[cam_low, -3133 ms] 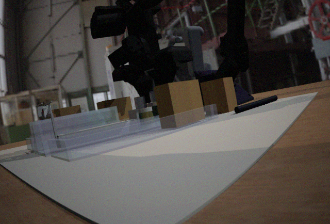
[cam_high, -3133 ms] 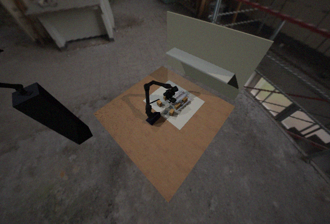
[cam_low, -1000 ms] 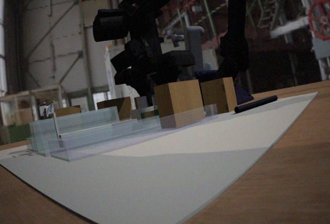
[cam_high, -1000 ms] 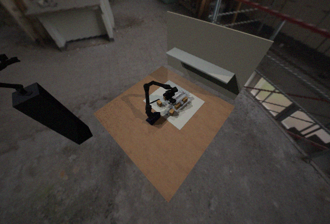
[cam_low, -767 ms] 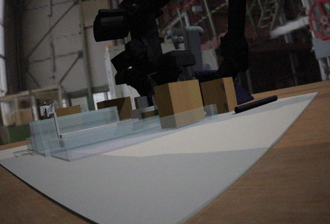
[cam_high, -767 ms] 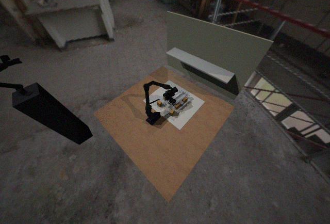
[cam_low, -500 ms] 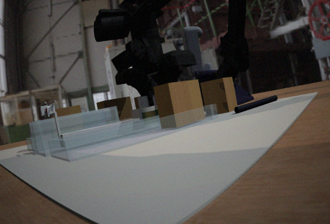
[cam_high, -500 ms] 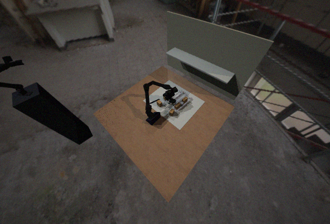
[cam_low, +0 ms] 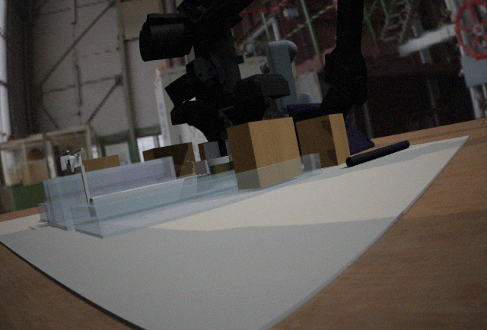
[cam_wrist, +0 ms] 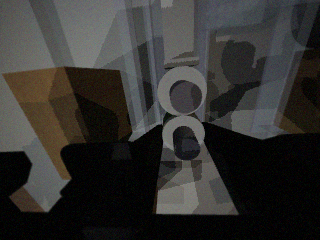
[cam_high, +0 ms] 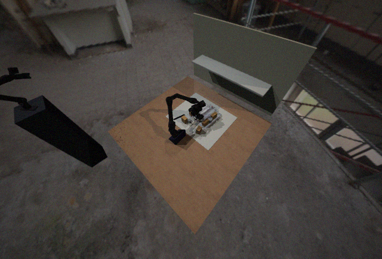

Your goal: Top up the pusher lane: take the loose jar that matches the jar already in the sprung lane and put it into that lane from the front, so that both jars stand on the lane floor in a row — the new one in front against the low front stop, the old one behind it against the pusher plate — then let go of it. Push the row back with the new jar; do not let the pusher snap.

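Note:
My gripper (cam_high: 199,117) (cam_low: 221,149) (cam_wrist: 181,127) is shut on a jar. From above, this held jar (cam_wrist: 171,131) shows a pale ring top with a dark centre. A second jar (cam_wrist: 167,91) with a like ring top stands right behind it in the lane, in line and touching or nearly so. The pusher plate (cam_wrist: 181,61) is behind the second jar. Clear lane walls (cam_low: 129,175) run along both sides. In the exterior view a jar (cam_low: 221,166) with a pale top and an olive band shows low beneath the fingers. The front stop and the held jar's base are hidden.
Tan blocks (cam_low: 265,151) (cam_wrist: 95,105) stand close beside the lanes, one more (cam_low: 324,141) nearer the arm base. A block (cam_wrist: 306,102) is at the wrist view's right. A black bar (cam_low: 377,153) (cam_high: 178,117) lies on the white mat (cam_low: 275,255) (cam_high: 209,142).

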Controlling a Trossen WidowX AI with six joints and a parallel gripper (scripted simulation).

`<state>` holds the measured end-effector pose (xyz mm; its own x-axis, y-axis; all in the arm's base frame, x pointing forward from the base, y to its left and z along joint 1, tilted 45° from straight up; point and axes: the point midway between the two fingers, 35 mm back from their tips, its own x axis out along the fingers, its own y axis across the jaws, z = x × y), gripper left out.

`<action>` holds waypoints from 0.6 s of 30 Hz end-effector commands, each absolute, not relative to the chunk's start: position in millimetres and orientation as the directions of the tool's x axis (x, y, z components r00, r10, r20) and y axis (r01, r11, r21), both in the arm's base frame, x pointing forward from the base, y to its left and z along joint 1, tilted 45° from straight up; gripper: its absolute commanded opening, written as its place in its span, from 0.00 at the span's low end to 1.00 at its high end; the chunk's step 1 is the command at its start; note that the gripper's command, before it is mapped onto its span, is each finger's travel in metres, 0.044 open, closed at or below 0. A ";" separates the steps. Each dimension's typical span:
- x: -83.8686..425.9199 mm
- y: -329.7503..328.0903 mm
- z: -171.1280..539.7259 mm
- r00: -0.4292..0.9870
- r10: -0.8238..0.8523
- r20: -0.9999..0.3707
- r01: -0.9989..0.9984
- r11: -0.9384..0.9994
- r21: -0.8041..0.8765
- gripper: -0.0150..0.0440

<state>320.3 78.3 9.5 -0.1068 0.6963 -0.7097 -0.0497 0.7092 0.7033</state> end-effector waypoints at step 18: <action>320.9 74.9 12.8 -0.106 0.697 -0.710 -0.055 0.708 0.704 0.73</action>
